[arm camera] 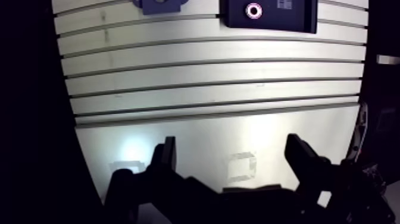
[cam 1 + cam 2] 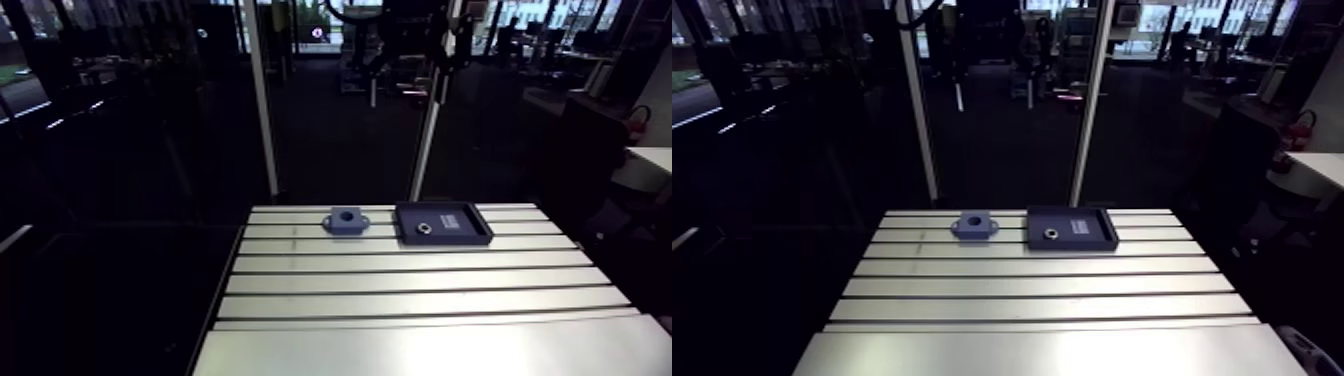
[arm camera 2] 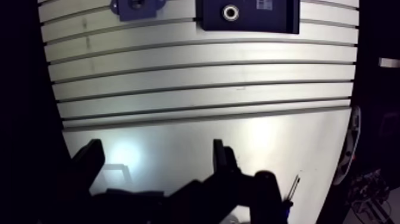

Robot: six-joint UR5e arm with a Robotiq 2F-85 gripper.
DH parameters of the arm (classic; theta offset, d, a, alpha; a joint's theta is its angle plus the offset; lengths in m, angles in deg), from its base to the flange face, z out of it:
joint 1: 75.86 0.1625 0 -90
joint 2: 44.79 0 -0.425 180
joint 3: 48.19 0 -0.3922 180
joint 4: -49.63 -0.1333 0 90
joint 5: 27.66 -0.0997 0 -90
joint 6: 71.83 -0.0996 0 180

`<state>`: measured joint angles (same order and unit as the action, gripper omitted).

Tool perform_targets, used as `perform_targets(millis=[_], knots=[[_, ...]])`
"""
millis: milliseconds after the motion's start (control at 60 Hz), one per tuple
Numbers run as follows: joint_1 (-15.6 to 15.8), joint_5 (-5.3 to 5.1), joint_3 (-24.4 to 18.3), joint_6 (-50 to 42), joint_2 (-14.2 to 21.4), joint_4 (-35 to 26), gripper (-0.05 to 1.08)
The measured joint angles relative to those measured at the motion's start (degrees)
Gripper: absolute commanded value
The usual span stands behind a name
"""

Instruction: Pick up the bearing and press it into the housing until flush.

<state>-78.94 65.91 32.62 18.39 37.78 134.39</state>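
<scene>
Blue housing [image 2: 345, 220] sits empty beside the tray [image 1: 297, 21] holding the bearing [image 1: 255, 10]; my claw [image 1: 231, 146] hangs spread and well back, every step left.

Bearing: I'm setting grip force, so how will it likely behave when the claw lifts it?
The bearing is a small shiny ring, so probably rigid and slippery. It lies flat in the tray, so it should not roll unless tipped on edge. Being small against the open claw, it may shift as the claw closes.

Housing [image 2: 345, 220] just beside tray [image 2: 480, 228] with bearing [image 2: 423, 230]
</scene>
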Motion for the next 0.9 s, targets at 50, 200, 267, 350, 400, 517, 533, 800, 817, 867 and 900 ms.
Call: perform_targets(millis=[50, 200, 267, 350, 400, 517, 533, 800, 817, 867, 900], knots=[[0.0, 0.14, -0.5, 0.2, -0.3, -0.2, 0.00], [-0.1, 1.42, -4.2, 1.9, -2.6, -2.3, 0.00], [-0.1, 1.77, -5.2, 2.4, -3.2, -2.9, 0.00], [-0.1, 2.02, -5.8, 2.8, -3.7, -3.3, 0.00], [-0.1, 2.13, -6.0, 3.0, -3.9, -3.5, 0.00], [-0.1, 2.33, -6.1, 3.2, -4.2, -3.6, 0.00], [-0.2, 2.37, -6.1, 3.2, -4.2, -3.6, 0.00], [-1.8, 2.52, -6.1, 3.4, -5.3, -2.9, 0.00], [-2.0, 2.50, -6.1, 3.4, -5.4, -2.7, 0.00], [-2.5, 2.47, -6.0, 3.6, -5.8, -2.1, 0.00], [-2.8, 2.47, -5.9, 3.8, -6.1, -1.5, 0.00]])
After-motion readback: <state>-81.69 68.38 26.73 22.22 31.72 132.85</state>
